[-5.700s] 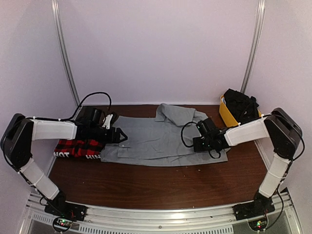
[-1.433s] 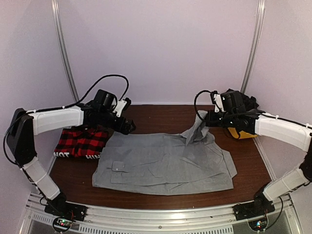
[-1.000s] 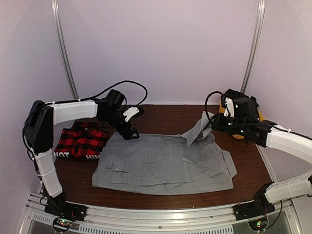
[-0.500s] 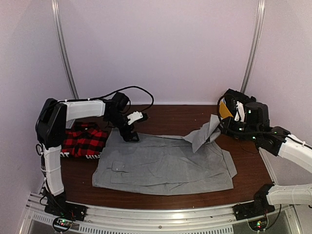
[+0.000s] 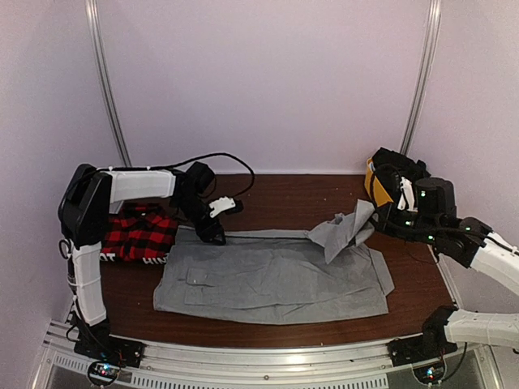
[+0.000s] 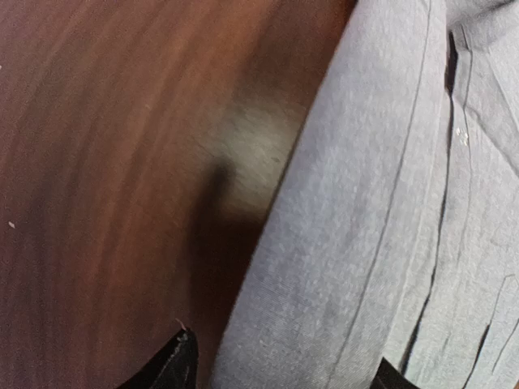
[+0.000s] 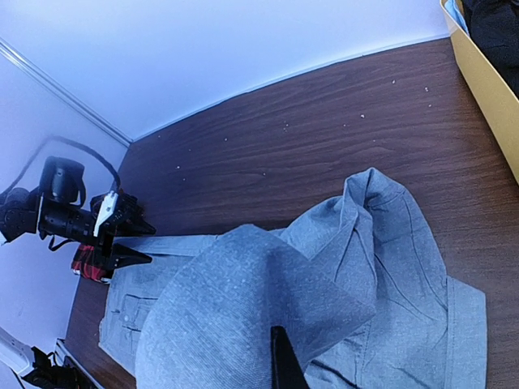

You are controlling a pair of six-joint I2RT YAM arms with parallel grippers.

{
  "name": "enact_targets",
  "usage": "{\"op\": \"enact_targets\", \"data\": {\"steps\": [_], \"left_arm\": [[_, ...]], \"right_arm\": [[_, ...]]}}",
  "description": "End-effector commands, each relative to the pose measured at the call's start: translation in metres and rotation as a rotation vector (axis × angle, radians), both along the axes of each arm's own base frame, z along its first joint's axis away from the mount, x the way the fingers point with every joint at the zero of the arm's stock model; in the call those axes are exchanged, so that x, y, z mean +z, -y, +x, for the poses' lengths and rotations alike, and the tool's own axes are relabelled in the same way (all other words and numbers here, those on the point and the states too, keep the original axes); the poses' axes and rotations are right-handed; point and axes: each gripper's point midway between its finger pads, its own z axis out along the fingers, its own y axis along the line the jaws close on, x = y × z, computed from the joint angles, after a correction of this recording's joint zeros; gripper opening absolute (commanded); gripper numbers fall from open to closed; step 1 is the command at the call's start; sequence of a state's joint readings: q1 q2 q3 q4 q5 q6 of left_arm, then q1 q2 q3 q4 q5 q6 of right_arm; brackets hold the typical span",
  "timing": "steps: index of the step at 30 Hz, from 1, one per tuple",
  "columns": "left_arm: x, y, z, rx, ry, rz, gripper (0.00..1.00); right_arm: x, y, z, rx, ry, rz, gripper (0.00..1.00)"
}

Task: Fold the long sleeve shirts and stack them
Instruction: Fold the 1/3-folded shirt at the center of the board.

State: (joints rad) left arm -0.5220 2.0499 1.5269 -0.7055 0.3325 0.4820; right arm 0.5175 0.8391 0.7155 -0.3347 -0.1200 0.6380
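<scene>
Since a moment ago the right claw has risen higher, clamped tight on a lifted flap of the grey shirt. Its body lies spread on the surface between both claws. The left claw sits on the shirt's far corner with fingers astride the edge, and I cannot tell if it grips. The plaid shirt lies just left of it.

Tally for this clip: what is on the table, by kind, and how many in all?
Shirts: 2 (grey shirt, plaid shirt)
Bins: 1 (yellow bin, holding dark clothing whose pieces cannot be counted)
Total: 3
</scene>
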Motion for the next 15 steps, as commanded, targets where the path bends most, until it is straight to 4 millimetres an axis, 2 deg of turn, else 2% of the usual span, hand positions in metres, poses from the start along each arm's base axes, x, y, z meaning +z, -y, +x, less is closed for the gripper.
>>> {"op": "enact_targets", "data": {"steps": [1,5,7,15], "left_arm": [[-0.003,-0.008,-0.032,0.044,-0.059,0.063,0.6],[-0.013,-0.022,-0.046,0.083,-0.063,0.14,0.6],[-0.012,-0.025,-0.05,0.093,-0.051,0.151,0.6],[-0.005,-0.041,-0.045,0.143,0.037,0.235,0.65]], "right_arm": [[0.001,0.002,-0.012,-0.007,-0.016,0.033,0.0],[-0.003,0.001,-0.024,-0.01,-0.034,0.055,0.0],[-0.007,-0.001,-0.029,-0.009,-0.052,0.066,0.0],[-0.021,-0.01,-0.056,-0.035,-0.105,0.047,0.0]]}}
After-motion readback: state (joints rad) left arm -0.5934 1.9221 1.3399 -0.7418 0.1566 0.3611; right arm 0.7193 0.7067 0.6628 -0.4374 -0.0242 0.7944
